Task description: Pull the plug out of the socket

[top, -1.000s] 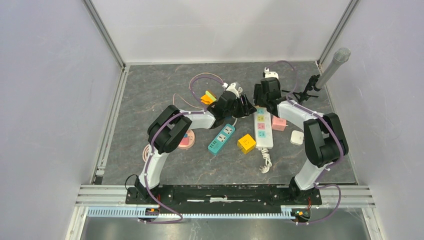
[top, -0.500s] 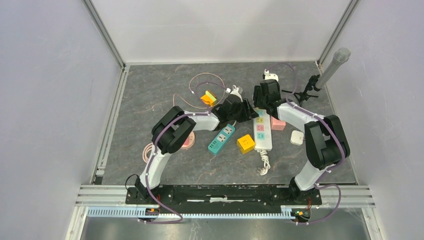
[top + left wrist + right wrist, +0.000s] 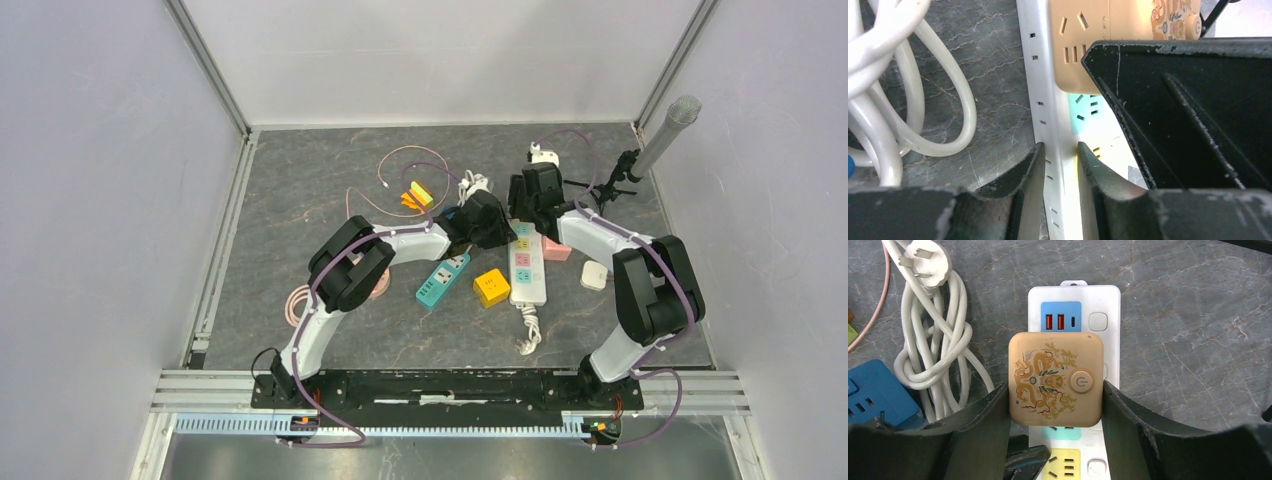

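The plug, a tan cube adapter with a gold dragon and a round button on its top face, is seated in the white power strip just below the strip's USB ports, at the far middle of the table. The right gripper is clamped on it, one finger against each side, and has not altered over the last second. What has changed is the left arm: it has slid in towards the strip, and the left gripper has narrowed from fairly wide until its fingers sit on either side of the strip's long edge, not yet pinching it. That looks like the brace being set. Once the strip is held down, the right arm can probably lift the plug straight up without dragging the strip along. A coiled white cable lies just beside the strip.
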Controlling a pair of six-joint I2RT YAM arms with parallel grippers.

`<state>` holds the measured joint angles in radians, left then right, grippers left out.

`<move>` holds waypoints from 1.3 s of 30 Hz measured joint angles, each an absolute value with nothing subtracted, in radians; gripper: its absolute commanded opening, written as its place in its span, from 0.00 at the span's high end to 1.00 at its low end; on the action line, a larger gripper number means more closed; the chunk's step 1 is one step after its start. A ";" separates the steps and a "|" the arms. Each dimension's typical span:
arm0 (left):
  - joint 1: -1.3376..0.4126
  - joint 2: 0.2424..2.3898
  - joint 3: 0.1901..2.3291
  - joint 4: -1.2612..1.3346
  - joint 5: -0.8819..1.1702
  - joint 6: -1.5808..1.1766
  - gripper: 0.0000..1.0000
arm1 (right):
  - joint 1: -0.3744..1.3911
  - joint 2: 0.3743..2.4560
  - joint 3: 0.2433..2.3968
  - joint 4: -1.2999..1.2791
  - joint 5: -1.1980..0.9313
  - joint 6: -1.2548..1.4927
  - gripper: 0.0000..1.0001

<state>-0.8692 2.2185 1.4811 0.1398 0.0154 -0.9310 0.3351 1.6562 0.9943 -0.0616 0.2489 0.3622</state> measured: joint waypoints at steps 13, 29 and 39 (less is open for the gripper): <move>-0.896 2.218 1.538 0.025 -0.062 -0.952 0.69 | 0.303 1.624 0.953 -0.038 0.177 0.357 1.00; -0.896 2.223 1.546 0.008 -0.052 -1.019 0.67 | 0.285 1.620 0.952 -0.040 0.133 0.327 1.00; -0.894 2.225 1.546 -0.001 -0.041 -1.055 0.73 | 0.319 1.620 0.972 -0.081 0.166 0.260 1.00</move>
